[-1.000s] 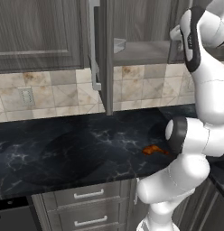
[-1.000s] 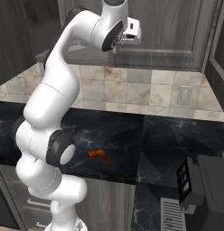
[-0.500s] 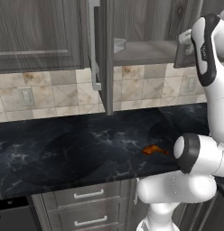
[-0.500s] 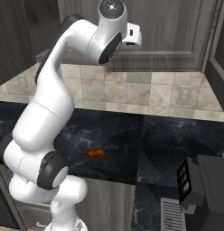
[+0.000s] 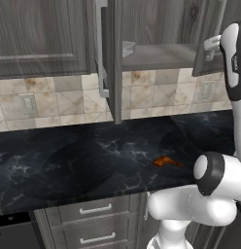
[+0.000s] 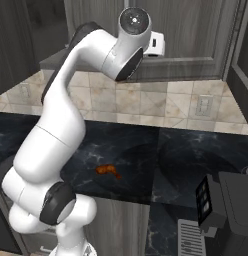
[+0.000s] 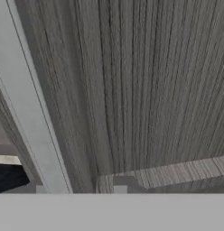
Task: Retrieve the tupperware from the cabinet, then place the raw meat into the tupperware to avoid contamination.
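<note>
One raw meat lump is lying on the worktop below the open cabinet; gripper state is showing unclear.

Overall light: even and soft, moderately dim, with no visible lamp.
Brightest areas: the white arm and the pale tiled wall across the middle of both base views.
Darkest areas: the black marble table, lower half of both base views; the upper left corner of the right base view.
Shadows: faint soft patch under the meat; shade inside the open cabinet, top centre.
Glare: weak sheen on the table's veins; glossy highlight on the arm.
Sharpness: slightly soft, low-detail rendering; hand view's wood grain is smeared and blurry.
Distortion: none noticeable at the edges.
</note>
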